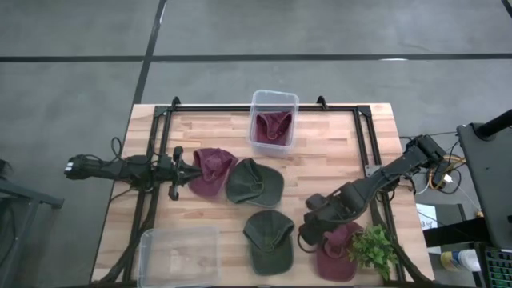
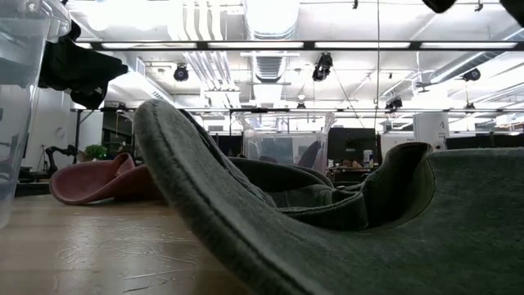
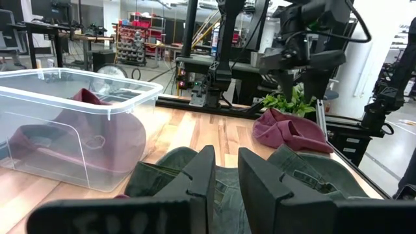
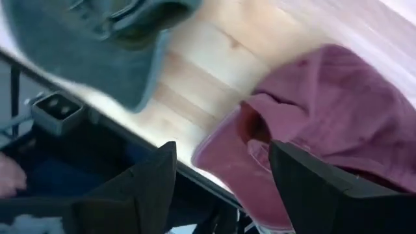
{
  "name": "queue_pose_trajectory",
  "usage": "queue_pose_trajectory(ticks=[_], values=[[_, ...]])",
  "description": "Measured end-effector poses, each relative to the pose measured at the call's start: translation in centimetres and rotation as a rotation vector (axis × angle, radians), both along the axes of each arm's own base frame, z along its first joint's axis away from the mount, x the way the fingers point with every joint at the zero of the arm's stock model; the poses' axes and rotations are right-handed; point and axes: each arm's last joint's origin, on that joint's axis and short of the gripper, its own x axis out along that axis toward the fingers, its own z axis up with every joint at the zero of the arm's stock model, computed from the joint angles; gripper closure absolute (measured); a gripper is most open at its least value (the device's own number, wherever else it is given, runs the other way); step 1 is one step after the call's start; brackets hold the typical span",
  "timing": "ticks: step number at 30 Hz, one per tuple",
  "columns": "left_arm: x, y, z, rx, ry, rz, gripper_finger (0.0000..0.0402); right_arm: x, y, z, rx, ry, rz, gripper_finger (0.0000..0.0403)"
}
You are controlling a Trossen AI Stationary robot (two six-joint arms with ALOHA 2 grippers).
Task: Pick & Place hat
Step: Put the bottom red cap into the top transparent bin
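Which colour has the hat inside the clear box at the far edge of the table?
The hat is maroon, clearest in the high view.

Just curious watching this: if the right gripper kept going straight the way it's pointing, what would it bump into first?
Most likely the maroon hat lying beyond the open right gripper; depth is hard to judge.

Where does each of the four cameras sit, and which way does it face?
High: overhead, straight down on table; both arms show.
Low: table height, behind green cap; dark arm part top left.
Left wrist: past left gripper toward clear bin; right arm beyond.
Right wrist: down past right gripper, jaws open, onto maroon cap.
Shared: the plant shows overhead and in the left wrist view.
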Motion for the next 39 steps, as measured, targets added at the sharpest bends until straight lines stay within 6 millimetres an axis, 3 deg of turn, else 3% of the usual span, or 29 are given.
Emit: queue_pose_trajectory(ticks=[10,28,34,39], values=[[0.0,0.0,0.0,0.000,0.000,0.000,0.0342,0.2,0.3,-2.2,-0.013,0.174,-0.120,0.0165],[0.0,0.0,0.0,0.000,0.000,-0.001,0.0342,2.9,1.2,-8.2,0.046,0.375,-0.033,0.0169],[0.0,0.0,0.0,0.000,0.000,-0.001,0.0342,3.4,1.5,-8.8,0.063,0.351,-0.010,0.0211],[0.0,0.0,0.0,0.000,0.000,-0.001,0.0342,3.4,1.3,-8.8,0.009,0.323,0.006,0.0282]])
